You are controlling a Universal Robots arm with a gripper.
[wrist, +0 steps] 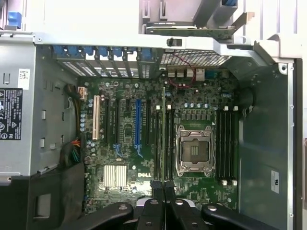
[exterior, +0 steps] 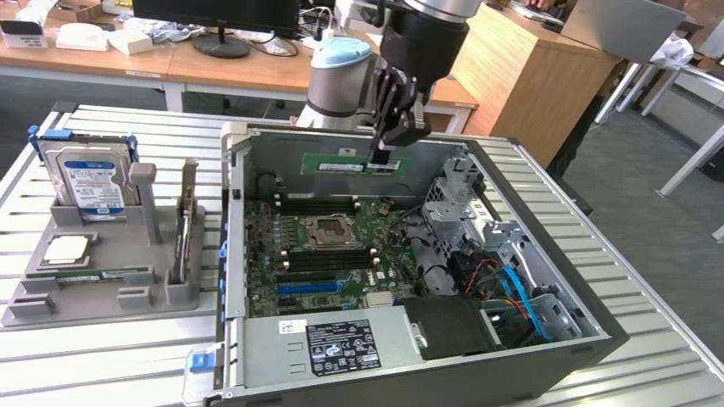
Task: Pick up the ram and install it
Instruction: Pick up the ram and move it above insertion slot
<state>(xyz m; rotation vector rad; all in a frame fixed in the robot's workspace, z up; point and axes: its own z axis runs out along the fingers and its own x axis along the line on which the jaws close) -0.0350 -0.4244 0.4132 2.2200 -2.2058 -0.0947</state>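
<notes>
Gripper (wrist: pixel 164 186) nearest, clamped on the ram (wrist: pixel 164 134). I see the stick edge-on, hanging over the DIMM slots (wrist: pixel 157 139) just beside the CPU socket (wrist: pixel 194 151), not yet seated.

Risk: in the exterior view the hold looks off-centre, so pressing could tilt it. A missed slot or reversed notch would jam it.

Legible: "DELL" on the motherboard (wrist: pixel 144 176), near the socket. Power supply label (wrist: pixel 9 114) unreadable.

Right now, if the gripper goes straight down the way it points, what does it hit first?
Probably the black memory slots beside the CPU socket; the ram in the gripper would touch first, though depth is unclear.
</notes>
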